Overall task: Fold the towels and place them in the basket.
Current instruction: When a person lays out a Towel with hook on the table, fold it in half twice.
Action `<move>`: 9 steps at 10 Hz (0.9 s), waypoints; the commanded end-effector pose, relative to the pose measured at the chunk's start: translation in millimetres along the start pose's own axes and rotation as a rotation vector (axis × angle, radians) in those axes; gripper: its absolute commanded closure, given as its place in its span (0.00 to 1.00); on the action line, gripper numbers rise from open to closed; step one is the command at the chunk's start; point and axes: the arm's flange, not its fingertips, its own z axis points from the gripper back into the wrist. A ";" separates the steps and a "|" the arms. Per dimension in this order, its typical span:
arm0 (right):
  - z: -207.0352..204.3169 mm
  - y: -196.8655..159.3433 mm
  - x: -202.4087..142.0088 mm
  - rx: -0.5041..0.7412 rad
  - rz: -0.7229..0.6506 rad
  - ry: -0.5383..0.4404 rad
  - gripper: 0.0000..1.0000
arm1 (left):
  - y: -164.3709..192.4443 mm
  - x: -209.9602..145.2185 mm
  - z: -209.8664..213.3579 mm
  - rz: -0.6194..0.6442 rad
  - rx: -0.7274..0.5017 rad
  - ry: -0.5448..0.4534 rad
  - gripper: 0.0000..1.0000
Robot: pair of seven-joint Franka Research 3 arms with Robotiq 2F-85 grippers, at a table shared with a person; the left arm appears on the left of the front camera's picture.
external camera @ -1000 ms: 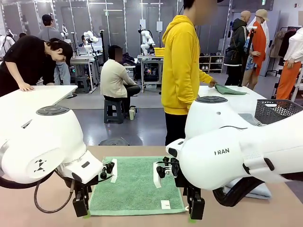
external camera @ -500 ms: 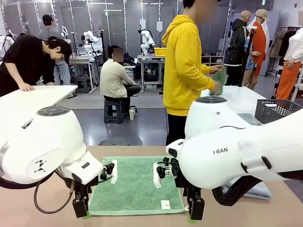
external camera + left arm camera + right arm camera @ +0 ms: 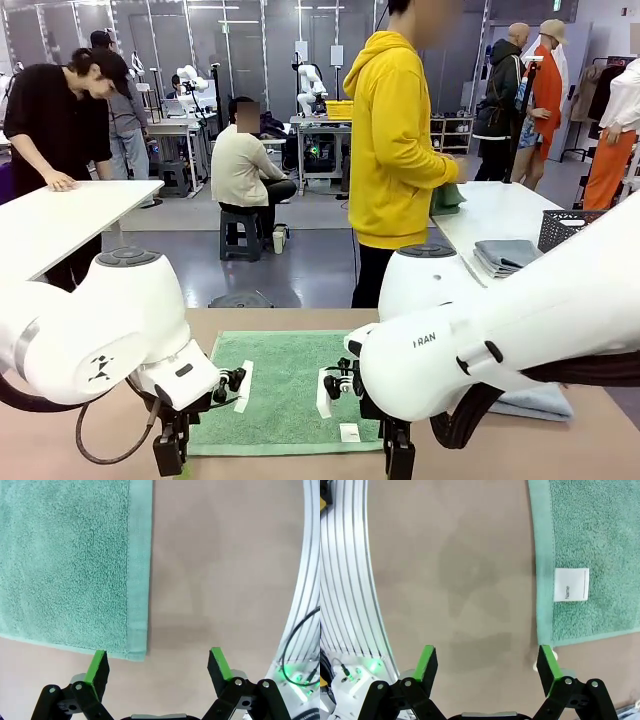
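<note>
Front view
Left gripper (image 3: 171,462): jaws spread, holding nothing, poised over the near corner of the green towel (image 3: 285,390) on its own side.
Right gripper (image 3: 398,466): released too, above the opposite near corner, with the white label (image 3: 349,432) just inside it.
Step in hand: probably pinching both near corners to make the first fold away from the robot.
Doing it well: bring both grippers down together, catch only the hem, then lift evenly so the edge stays straight.
Count: one green towel lies flat and a person holds a second green cloth (image 3: 446,197). One blue-grey towel (image 3: 535,402) lies under the right arm and one basket (image 3: 570,228) stands well beyond both grippers. The folded grey towels (image 3: 508,255) are too stacked to count.

Left wrist view
Left gripper (image 3: 158,666): two green pads (image 3: 98,666) wide apart over the bare table (image 3: 225,555).
Green towel (image 3: 65,565): its corner ends just past one pad and the rest of the gap between the fingers is bare table.
Advice: slide sideways towards the cloth before closing, or the jaws will meet on nothing.

Right wrist view
Right gripper (image 3: 486,665): slack and empty.
Green towel (image 3: 590,535): its hemmed corner sits just ahead of one pad (image 3: 547,664), with one white label (image 3: 571,584) further in.
Advice: the same sideways correction, keeping the label clear of the pinch.
</note>
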 end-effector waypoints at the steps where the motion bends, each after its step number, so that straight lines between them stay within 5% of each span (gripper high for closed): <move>1: -12.7 -5.8 2.3 -0.003 0.019 -0.043 0.00 | 8.0 0.0 -12.3 -0.033 0.018 -0.022 0.00; 9: -15.2 -26.4 2.9 0.000 0.041 -0.028 0.00 | 19.8 -13.9 -35.0 -0.098 -0.027 -0.037 0.00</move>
